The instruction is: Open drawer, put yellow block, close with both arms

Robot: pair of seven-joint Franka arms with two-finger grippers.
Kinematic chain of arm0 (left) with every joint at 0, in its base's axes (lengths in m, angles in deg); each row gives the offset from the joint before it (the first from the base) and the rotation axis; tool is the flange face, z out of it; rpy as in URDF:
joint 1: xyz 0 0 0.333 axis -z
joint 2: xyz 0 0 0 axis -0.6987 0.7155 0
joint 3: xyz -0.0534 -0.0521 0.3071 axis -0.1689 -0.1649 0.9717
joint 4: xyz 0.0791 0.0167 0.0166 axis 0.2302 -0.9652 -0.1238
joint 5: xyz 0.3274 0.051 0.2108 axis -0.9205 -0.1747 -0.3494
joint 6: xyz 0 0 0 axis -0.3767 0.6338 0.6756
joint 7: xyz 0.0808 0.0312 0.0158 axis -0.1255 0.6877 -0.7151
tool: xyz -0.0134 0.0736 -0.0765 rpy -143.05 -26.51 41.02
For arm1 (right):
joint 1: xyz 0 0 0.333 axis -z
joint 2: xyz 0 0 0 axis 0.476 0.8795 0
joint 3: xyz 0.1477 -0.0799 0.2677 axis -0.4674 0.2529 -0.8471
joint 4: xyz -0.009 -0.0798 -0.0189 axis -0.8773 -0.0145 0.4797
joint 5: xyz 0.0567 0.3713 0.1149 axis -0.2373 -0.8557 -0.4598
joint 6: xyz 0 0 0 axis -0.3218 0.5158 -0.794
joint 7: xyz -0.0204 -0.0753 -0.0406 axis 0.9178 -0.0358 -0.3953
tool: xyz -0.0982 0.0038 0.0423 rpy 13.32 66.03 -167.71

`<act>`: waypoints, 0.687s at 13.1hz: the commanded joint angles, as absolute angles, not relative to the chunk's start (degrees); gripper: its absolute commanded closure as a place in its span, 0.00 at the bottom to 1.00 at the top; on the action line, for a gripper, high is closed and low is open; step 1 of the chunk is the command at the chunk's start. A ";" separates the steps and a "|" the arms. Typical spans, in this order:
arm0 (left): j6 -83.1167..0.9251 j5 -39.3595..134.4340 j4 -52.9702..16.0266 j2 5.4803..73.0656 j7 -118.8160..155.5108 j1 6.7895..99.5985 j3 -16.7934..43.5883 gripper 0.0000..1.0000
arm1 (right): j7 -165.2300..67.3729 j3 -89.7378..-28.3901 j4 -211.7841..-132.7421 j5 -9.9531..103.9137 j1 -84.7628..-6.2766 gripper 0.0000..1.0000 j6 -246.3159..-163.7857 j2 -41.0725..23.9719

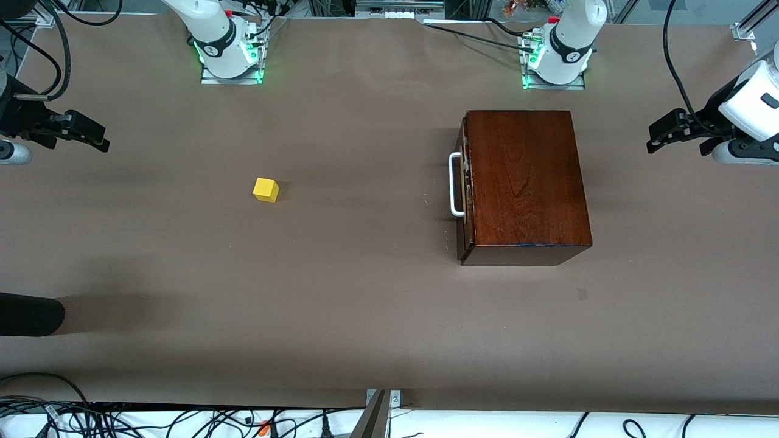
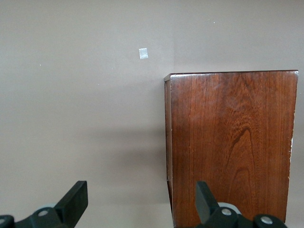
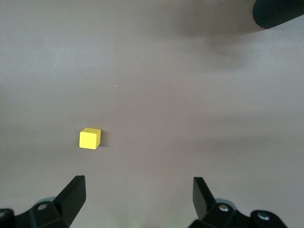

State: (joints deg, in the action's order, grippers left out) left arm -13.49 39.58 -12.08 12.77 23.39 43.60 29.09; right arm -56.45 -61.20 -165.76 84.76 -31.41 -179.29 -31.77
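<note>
The glossy dark-brown wooden box [image 1: 524,182] stands toward the left arm's end of the table. Its drawer [image 1: 465,188] is shut, with the white U-shaped handle [image 1: 454,185] facing the right arm's end. The yellow block [image 1: 266,190] lies on the brown table toward the right arm's end, and shows in the right wrist view [image 3: 89,138]. My left gripper [image 1: 656,137] is open and empty, up in the air at the left arm's end; its wrist view shows the box top [image 2: 232,142]. My right gripper [image 1: 97,139] is open and empty, raised at the right arm's end.
A black rounded object [image 1: 27,314] pokes in at the table edge at the right arm's end, also in the right wrist view [image 3: 280,12]. A small pale patch [image 1: 582,294] marks the table nearer the front camera than the box. Cables hang along the table edges.
</note>
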 commanded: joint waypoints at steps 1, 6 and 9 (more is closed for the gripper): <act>-12.53 38.11 -10.96 13.12 23.83 43.79 29.00 0.00 | -56.42 -61.35 -165.88 84.09 -30.97 0.00 -179.52 -32.28; -11.04 38.11 -10.96 13.56 23.74 43.79 29.00 0.00 | -56.42 -61.35 -165.88 84.09 -30.97 0.00 -179.52 -32.19; -4.98 38.98 -10.17 15.06 24.01 43.97 28.91 0.00 | -56.42 -61.35 -165.88 84.09 -30.97 0.00 -179.52 -32.19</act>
State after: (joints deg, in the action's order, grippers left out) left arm -7.95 39.58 -12.07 13.57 23.39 43.62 29.06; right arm -56.45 -61.20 -165.76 84.76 -31.41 -179.29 -31.77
